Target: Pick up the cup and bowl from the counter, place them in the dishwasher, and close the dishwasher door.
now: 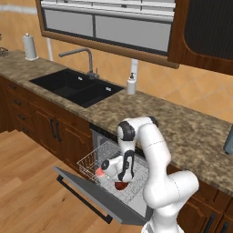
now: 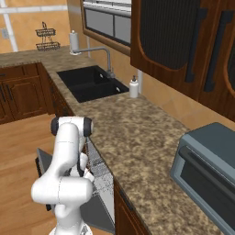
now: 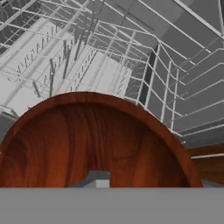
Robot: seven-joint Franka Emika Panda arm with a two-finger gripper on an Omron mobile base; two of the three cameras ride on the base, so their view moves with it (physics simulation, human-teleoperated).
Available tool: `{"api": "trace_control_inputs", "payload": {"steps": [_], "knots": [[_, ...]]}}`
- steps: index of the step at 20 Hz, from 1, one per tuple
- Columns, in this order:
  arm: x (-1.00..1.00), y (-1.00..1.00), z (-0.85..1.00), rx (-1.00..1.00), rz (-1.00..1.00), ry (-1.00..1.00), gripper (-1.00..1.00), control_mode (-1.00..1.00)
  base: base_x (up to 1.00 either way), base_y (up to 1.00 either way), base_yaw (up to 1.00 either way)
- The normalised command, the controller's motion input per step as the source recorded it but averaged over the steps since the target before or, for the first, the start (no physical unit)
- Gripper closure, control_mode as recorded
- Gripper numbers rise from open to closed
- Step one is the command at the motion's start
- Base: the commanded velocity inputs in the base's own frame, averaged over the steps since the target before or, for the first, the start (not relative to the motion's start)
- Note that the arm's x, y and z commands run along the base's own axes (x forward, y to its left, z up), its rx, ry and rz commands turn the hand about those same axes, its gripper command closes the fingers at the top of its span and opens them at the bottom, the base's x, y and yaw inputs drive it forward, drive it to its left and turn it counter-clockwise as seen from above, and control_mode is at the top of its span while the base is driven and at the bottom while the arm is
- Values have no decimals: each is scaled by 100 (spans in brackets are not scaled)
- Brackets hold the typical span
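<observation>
Apparently one cup (image 1: 99, 172), one bowl (image 1: 121, 185) in rack (image 1: 88, 160).

Bowl (image 3: 94, 144) and rack wires (image 3: 87, 57) crowd the fingers.

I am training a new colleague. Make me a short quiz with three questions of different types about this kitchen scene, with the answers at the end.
1. True or false: the dishwasher door is closed.
2. Which thing sits close before the hand camera, above the white wire rack? A. the soap dispenser B. the bowl C. a paper towel roll
3. In the left base view, where does the cup lie: on the counter, or in the rack beside the gripper?

Key
1. False: it hangs open.
2. B.
3. In the rack, pink-red inside showing.
</observation>
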Motion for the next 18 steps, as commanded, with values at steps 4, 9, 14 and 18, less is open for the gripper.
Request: {"api": "trace_control_inputs", "payload": {"steps": [4, 9, 14, 18], "knots": [[5, 62, -46, -2, 0, 0, -100, -100, 0, 0, 0], [-22, 48, 41, -6, -1, 0, -100, -100, 0, 0, 0], [-6, 5, 57, 0, 0, 0, -100, -100, 0, 0, 0], [-42, 10, 87, 0, 0, 0, -100, -100, 0, 0, 0]]}}
